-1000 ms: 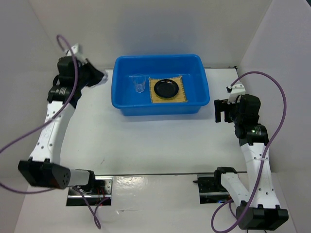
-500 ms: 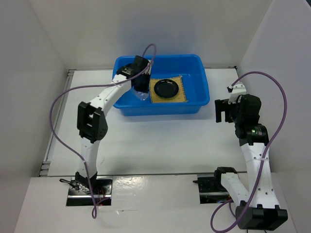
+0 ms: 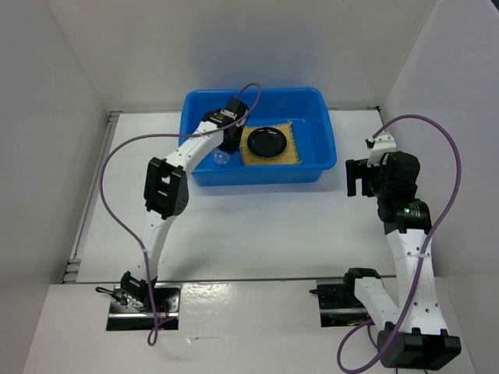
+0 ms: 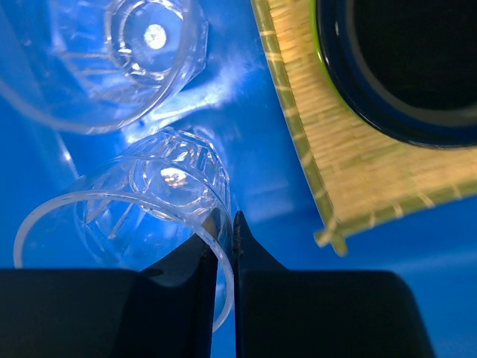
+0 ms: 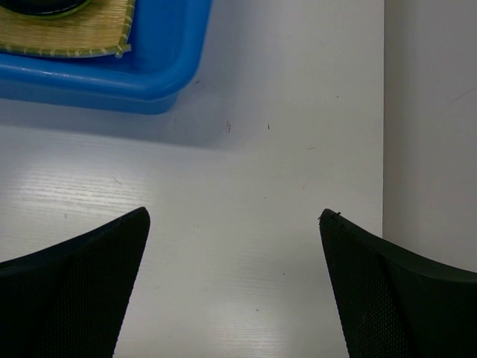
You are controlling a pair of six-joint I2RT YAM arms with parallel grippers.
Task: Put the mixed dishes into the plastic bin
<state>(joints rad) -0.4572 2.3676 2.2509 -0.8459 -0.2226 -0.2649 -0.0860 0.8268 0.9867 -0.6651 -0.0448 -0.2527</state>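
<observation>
Clear ribbed plastic, pinched at the rim: the left gripper (image 4: 226, 221) is clamped on the thin wall of a small cup (image 4: 141, 205), one finger inside the mouth and one outside. It holds the cup low inside the blue plastic bin (image 3: 257, 174). The edge grip looks chosen to suit a slick, light tumbler that could flex or slip out of a squeeze around its body. Whether the cup's base touches the bin floor cannot be told.

A second cup (image 4: 130, 45), equally transparent with a moulded star in its base, lies just beyond the first on the glossy blue floor, at the left end of the tub. That end seems to be in use because the middle is taken. A square woven bamboo mat (image 4: 350, 160), tan and coarse with a frayed corner, lies flat there, and a round black plate (image 4: 417, 60) rests on it. A lime-green sliver shows at the black plate's edge, probably the green plate (image 4: 318, 56) stacked beneath it.

The bin is smooth, with rounded corners and a rolled rim. All the dishes in sight are within its walls, so the task looks close to finished once the held cup is let go.

The right gripper (image 5: 232, 216) hangs over the white table (image 5: 261, 149) beside the bin's right end. Its fingers are spread wide and hold nothing, apparently parked out of the way.
</observation>
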